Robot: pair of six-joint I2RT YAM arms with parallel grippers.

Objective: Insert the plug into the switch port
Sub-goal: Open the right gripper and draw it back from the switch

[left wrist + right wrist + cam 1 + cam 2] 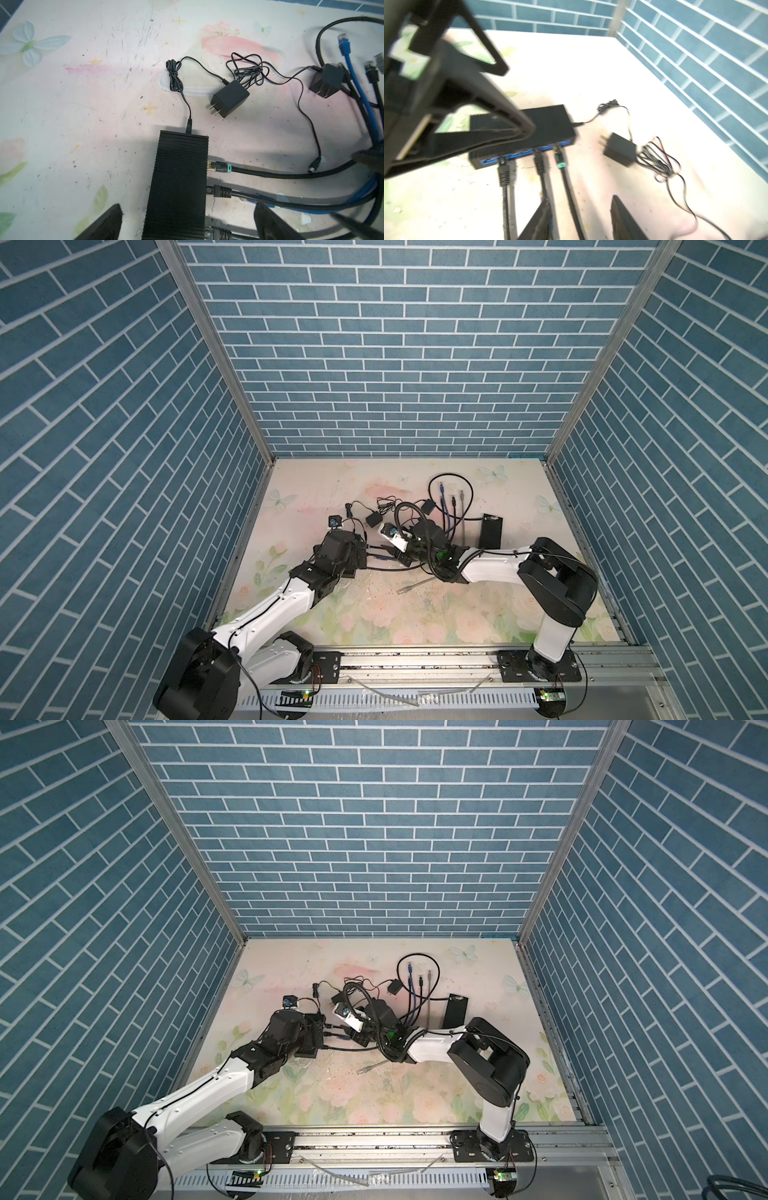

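The black ribbed switch [178, 182] [550, 122] lies on the flowered table. Three plugs sit in the ports of its blue face. One is a plug with a green band [220, 167] [560, 160]; the other two are black [223, 191]. My left gripper [187, 224] [356, 560] is open, with one finger on either side of the switch body. My right gripper [581, 218] [400, 558] is open just behind the plugs. The green-banded plug's cable [571, 207] runs between its fingers, and neither finger touches it.
Two black power adapters [229, 101] [326, 83] lie beyond the switch with tangled thin cords. Loose blue and black network cables [446, 497] lie at the back, and a second black box [490, 531] is at the right. A grey loose plug [405, 590] lies nearer the front.
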